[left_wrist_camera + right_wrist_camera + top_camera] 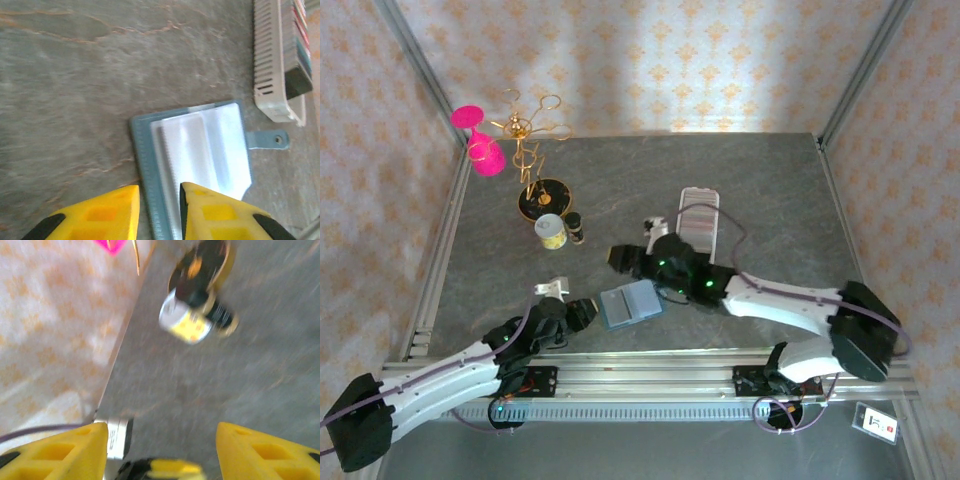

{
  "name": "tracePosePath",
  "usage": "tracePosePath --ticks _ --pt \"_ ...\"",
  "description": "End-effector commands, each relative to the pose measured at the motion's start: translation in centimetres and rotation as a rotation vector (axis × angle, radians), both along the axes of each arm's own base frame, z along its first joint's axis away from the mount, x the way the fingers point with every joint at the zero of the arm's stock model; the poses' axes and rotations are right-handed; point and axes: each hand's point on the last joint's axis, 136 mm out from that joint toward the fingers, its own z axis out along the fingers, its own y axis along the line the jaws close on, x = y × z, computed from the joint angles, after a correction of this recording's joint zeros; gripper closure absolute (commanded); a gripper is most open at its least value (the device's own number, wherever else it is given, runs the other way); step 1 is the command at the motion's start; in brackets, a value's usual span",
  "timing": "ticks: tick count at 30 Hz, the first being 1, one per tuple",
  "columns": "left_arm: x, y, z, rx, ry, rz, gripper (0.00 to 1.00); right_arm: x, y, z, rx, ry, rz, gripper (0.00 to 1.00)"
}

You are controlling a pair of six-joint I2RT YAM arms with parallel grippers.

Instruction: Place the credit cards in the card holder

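While both arms reach out over the grey stone-patterned table (770, 180), you've got one teal-blue folding card holder (630, 303), one long white slotted tray (700, 222), one small yellow-and-white can (551, 231), one small dark bottle (576, 230), one gold wire stand (528, 135) on a round black base, and two bright pink shapes beside it. The credit cards (298, 47) stand as a striped row of edges in the tray; you can't count them. The card holder lies open and flat near the table's front edge, near the tray but not touching it. The left wrist view gives you its pale inside and clasp tab, which the top view doesn't resolve. The left arm lies low, left pincer (159, 189) just left of the holder, fingers slightly apart, clamping nothing. The right arm stretches leftward past the holder, right pincer (161, 426) wide apart, empty, facing the can; that view is blurred.
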Motion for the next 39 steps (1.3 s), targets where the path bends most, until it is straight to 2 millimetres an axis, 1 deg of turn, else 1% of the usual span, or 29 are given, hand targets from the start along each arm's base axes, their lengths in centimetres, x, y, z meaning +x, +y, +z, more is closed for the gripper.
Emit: tracePosePath --ticks 1,3,5,7,9,10,12,15,18,20,23,25,28,32,35,39 --pt "0.5 -3.5 3.3 -0.089 -0.057 -0.122 0.76 2.7 -4.9 3.5 -0.190 -0.266 -0.075 0.42" --pt "0.4 -5.1 4.0 -0.106 -0.060 -0.177 0.79 3.4 -7.2 5.0 -0.265 -0.389 -0.085 0.42" --pt "0.3 -6.7 4.3 -0.101 -0.063 -0.218 0.81 3.7 -8.5 5.7 -0.366 -0.496 -0.073 0.43" --pt "-0.1 -8.2 4.3 -0.092 -0.059 -0.265 0.83 3.5 -9.4 5.8 -0.484 -0.589 -0.040 0.46" --pt "-0.6 -9.8 3.9 -0.069 -0.047 -0.318 0.84 3.2 -10.1 5.1 -0.608 -0.684 0.013 0.49" --pt "-0.7 -10.3 3.6 -0.055 -0.036 -0.332 0.85 2.9 -10.3 4.5 -0.654 -0.711 0.041 0.49" --pt "-1.0 -11.0 2.6 -0.023 -0.006 -0.357 0.86 2.6 -10.9 2.9 -0.788 -0.753 0.115 0.44" --pt "-1.3 -10.5 0.9 0.015 0.035 -0.350 0.87 2.5 -11.8 1.1 -0.934 -0.748 0.189 0.41" --pt "-1.6 -9.2 -0.5 0.063 0.061 -0.322 0.87 2.0 -12.5 -1.1 -1.070 -0.765 0.308 0.41" --pt "-1.6 -8.4 -1.1 0.097 0.070 -0.306 0.87 2.1 -13.1 -2.7 -1.124 -0.734 0.376 0.40" --pt "-1.7 -7.2 -1.7 0.143 0.075 -0.281 0.87 2.8 -14.3 -5.2 -1.214 -0.656 0.455 0.40" --pt "-1.6 -6.4 -1.8 0.169 0.069 -0.261 0.87 3.3 -15.2 -6.5 -1.257 -0.626 0.486 0.41" --pt "-1.3 -5.2 -1.9 0.212 0.055 -0.224 0.87 4.7 -16.5 -8.5 -1.298 -0.573 0.516 0.41" --pt "-1.2 -4.2 -2.1 0.226 0.048 -0.203 0.87 6.5 -18.1 -10.1 -1.378 -0.527 0.506 0.41" --pt "-1.1 -3.8 -2.5 0.219 0.053 -0.193 0.86 7.3 -18.5 -10.8 -1.407 -0.504 0.522 0.43" --pt "-1.1 -3.2 -3.3 0.218 0.071 -0.186 0.86 8.0 -18.8 -11.2 -1.438 -0.501 0.532 0.43"
